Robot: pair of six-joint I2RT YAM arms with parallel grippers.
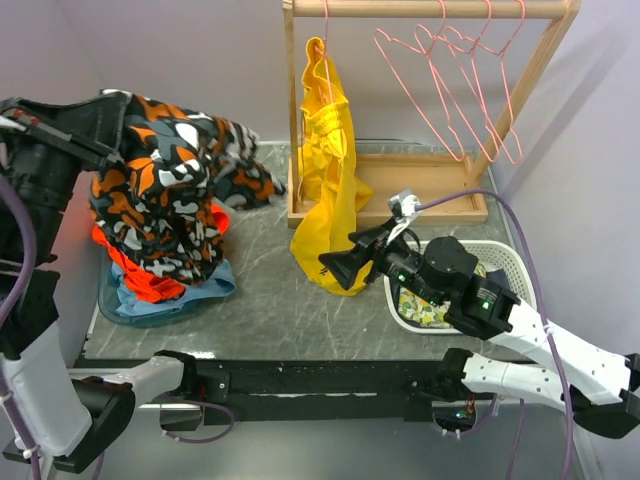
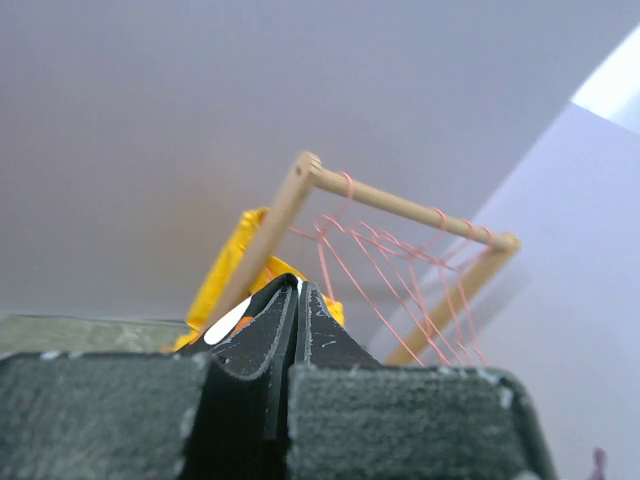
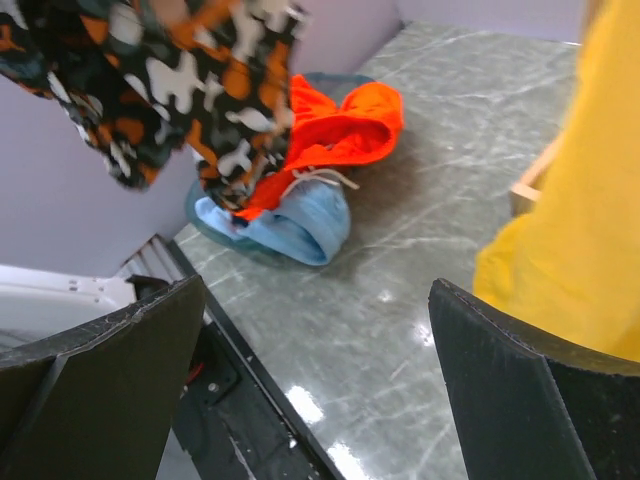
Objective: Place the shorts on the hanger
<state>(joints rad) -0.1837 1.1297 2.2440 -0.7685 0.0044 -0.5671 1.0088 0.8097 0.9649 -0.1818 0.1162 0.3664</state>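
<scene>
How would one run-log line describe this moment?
left hand: shut on black orange-white camouflage fabric shorts, lifted | right hand: open, empty | thin pink wire hangers: on wooden rail, one holding the yellow garment, the others bare

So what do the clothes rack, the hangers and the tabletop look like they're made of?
Clothes rack: pale, unpainted wood with a matte finish, going by its tan round bar and tray. Hangers: thin pink wire, probably coated metal. Tabletop: dark grey with pale veins, either stone or a stone-look laminate; it is glossy and shows light reflections.

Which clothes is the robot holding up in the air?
The blotchy black-and-orange shorts, pinched in the left pincer. The orange-red garment and blue garment lie piled below; the yellow garment hangs on the rack.
</scene>
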